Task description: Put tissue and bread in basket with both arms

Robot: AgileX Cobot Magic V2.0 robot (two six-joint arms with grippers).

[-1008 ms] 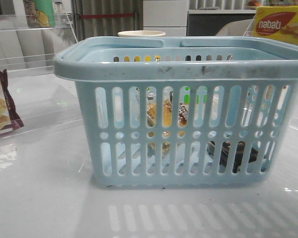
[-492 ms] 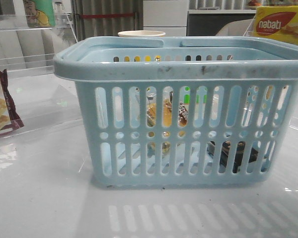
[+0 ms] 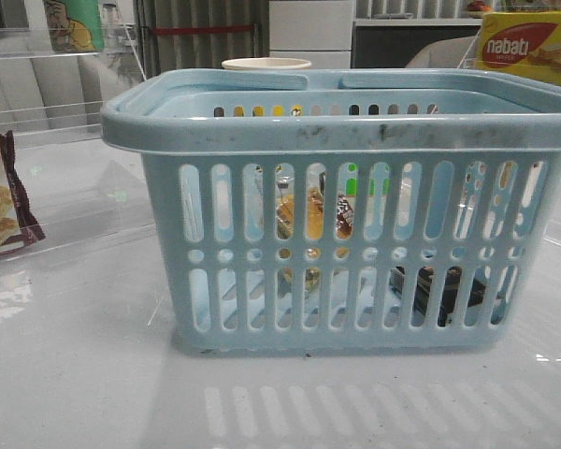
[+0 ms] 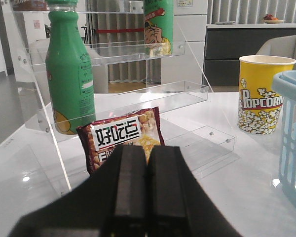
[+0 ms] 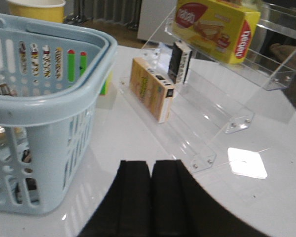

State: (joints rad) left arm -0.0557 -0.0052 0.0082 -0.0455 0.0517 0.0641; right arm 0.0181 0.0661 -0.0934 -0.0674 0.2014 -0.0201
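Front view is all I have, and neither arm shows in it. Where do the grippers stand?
Observer: The left gripper is shut with nothing between its fingers, facing a maroon-edged snack bag by a clear acrylic shelf.
Operator: And the right one?
Observer: The right gripper is shut too, empty, over bare table beside the basket.
Operator: What is the pale rim behind the basket?
Observer: A yellow popcorn cup, standing upright on the table.
Operator: Anything inside the basket from the wrist views?
Observer: Only partial glimpses of packets; the front view shows the bread and tissue inside.
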